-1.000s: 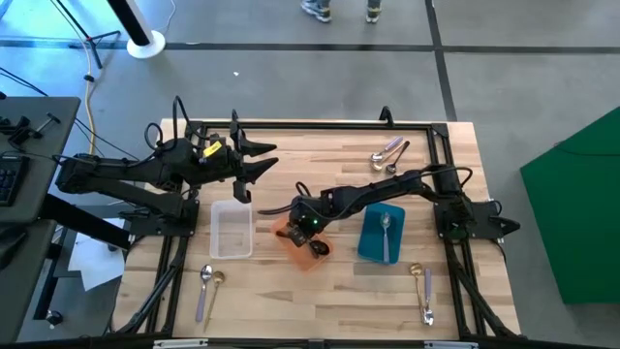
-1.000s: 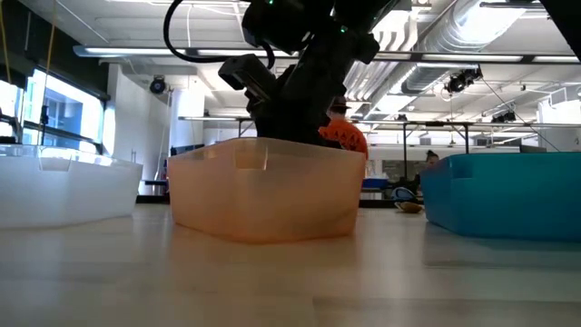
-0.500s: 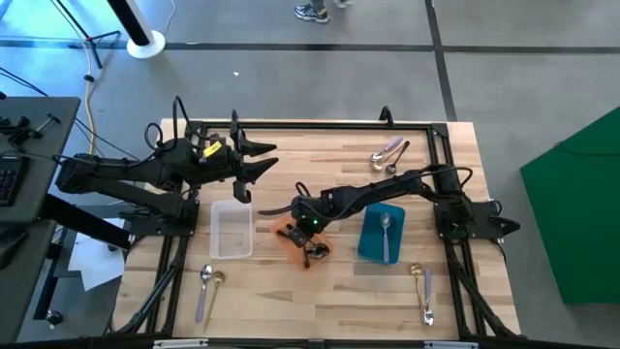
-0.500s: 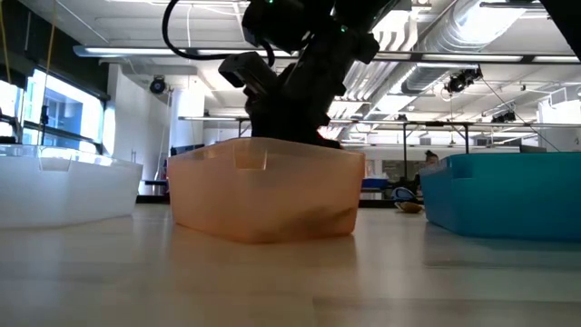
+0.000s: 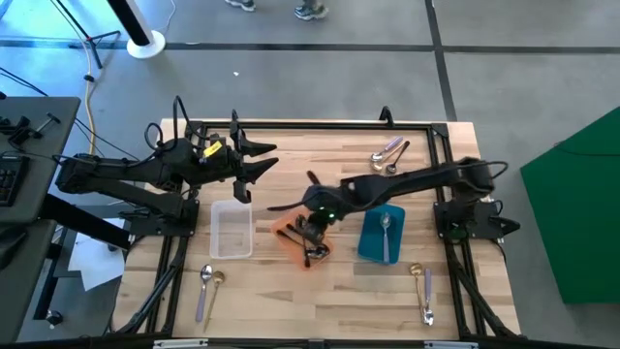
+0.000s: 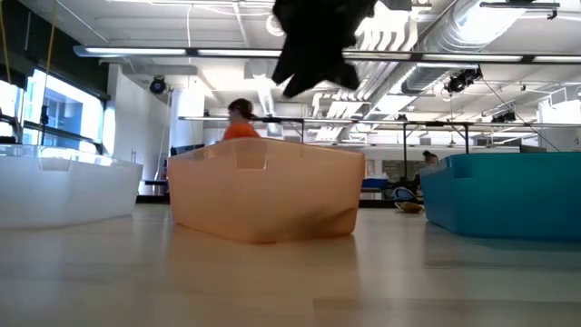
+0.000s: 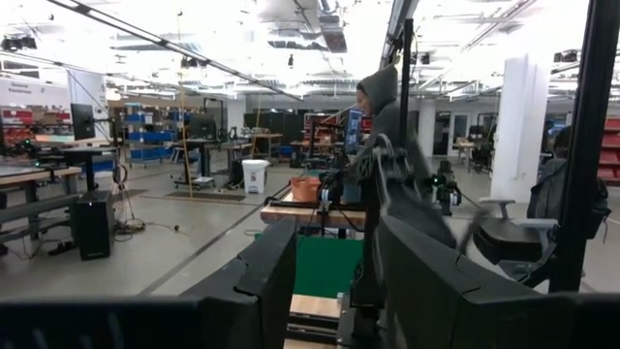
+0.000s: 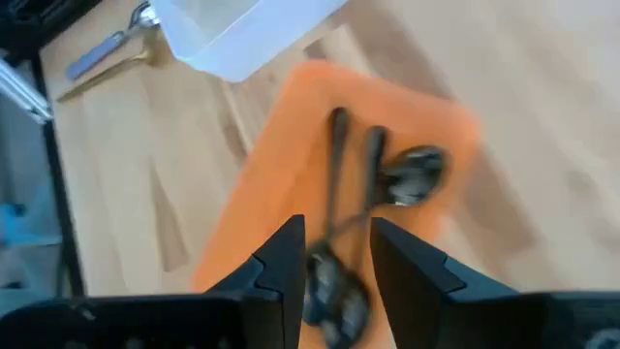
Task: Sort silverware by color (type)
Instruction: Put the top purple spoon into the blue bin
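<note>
**Over the orange tray, right gripper empty above three dark spoons**

Directly below the right gripper (image 8: 334, 254) you see the orange tray (image 8: 271, 194), and its fingers stand apart with nothing between them. Three dark spoons (image 8: 358, 194) lie loose in this tray, touching and slightly crossed, with their long axes running roughly along the tray's length. In the high view the same gripper (image 5: 312, 225) hangs over the tray (image 5: 288, 235) near the table's centre.

For the coming move, I judge that the nearest unsorted silverware for this arm is at about 4 o'clock from the tray: a gold and a silver spoon (image 5: 422, 291) side by side, long axes pointing from 12 to 6. At 3 o'clock, just beside, the blue tray (image 5: 371, 242) holds one silver spoon (image 5: 386, 233). Farther, at 1 o'clock, more spoons (image 5: 387, 153) lie near the table's far edge, at least one with a lilac handle.

At 7 o'clock another pair (image 5: 208, 289) lies beyond the clear tray (image 5: 232, 230), nearer to the left arm. The left gripper (image 5: 254, 165) waits at 10 o'clock, jaws parted and empty.
</note>
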Controlling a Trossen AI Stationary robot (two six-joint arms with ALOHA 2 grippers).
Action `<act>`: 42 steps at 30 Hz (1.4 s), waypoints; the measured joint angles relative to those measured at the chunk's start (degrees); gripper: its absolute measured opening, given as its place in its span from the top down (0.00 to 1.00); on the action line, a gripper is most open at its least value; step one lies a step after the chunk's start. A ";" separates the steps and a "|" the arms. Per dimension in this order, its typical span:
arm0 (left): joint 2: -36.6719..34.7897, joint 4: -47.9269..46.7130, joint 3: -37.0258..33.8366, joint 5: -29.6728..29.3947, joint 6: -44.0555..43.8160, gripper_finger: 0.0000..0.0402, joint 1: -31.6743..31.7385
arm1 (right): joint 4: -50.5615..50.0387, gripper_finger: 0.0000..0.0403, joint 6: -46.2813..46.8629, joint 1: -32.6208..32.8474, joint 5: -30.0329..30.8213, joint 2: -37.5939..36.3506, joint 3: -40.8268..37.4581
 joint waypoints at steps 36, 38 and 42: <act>-1.66 -8.45 -0.02 7.57 -7.13 0.66 -0.07 | 47.18 0.82 -20.71 4.81 22.55 -42.67 -36.22; -1.66 -8.29 -0.02 7.40 -7.13 0.66 -0.07 | 47.15 0.82 -21.16 4.81 21.98 -42.67 -36.03; -1.66 -7.18 -0.02 4.43 -8.55 0.66 -0.09 | 46.82 0.82 -22.57 4.81 21.14 -42.67 -35.98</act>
